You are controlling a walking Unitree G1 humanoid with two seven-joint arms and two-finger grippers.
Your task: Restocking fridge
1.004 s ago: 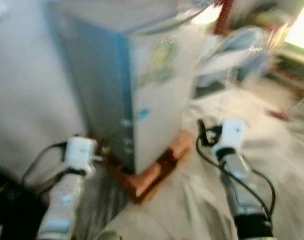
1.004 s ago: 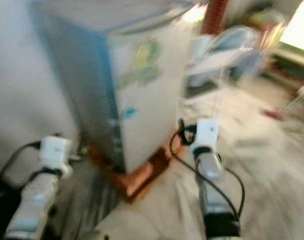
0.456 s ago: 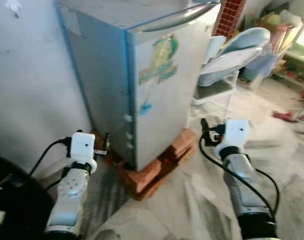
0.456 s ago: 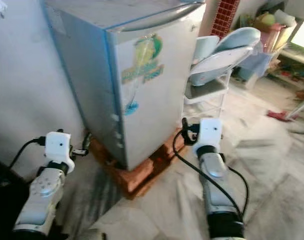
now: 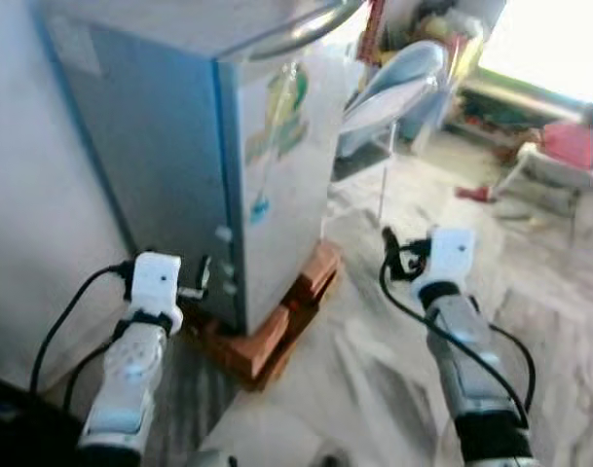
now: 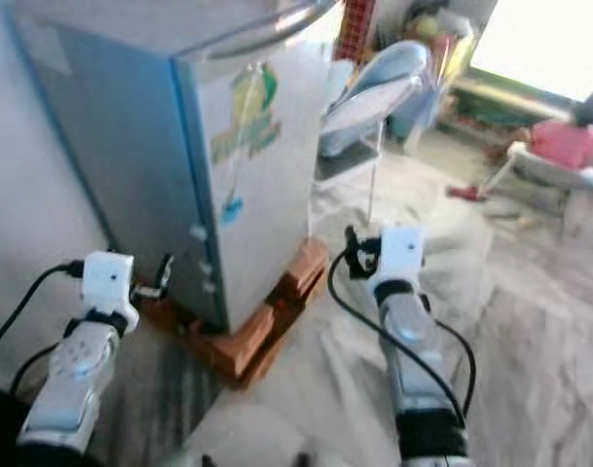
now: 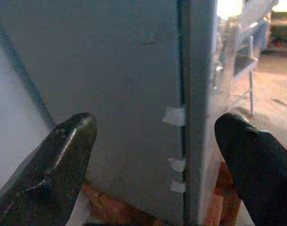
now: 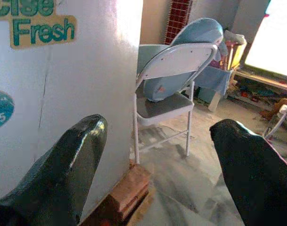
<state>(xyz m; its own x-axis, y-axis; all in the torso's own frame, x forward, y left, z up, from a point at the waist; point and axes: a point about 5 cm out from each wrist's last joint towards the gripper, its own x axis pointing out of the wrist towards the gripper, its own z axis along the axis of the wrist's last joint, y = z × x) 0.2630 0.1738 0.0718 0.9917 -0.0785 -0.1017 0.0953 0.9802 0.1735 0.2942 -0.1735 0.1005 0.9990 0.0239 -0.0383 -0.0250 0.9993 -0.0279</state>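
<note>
Compared with half a second ago your head camera has swung right and gone softer: the fridge [image 5: 228, 146] now sits further left in the eye views, more of the bright window side and a pink object [image 5: 574, 144] on a white-framed chair shows at the right. That is camera shift; the fridge itself looks unmoved on its bricks [image 5: 277, 321]. Your left arm sits about where it was against it; the right has moved right, away from it.

Fridge: a small boxy unit, grey-blue metal side, pale glossy door, shut, with a curved chrome handle bar along the top edge and green/yellow stickers, one reading "Fresh" in the right wrist view. Bits of white tape [image 7: 174, 116] sit on the seam between side panel and door. It stands against a plain white wall, raised on rough reddish bricks. Floor is pale marbled tile.

Your left gripper [image 7: 155, 155] is low, near the fridge's bottom front corner, aimed at the side panel and door seam; fingers [image 7: 53, 160] are spread wide, holding nothing. Your right gripper [image 8: 157, 174] is out in front of the door's right side, fingers [image 8: 72, 165] wide apart too, empty, looking past the door at a folding chair [image 8: 169, 80] with a white metal frame and dark grey seat, beside the fridge.
</note>
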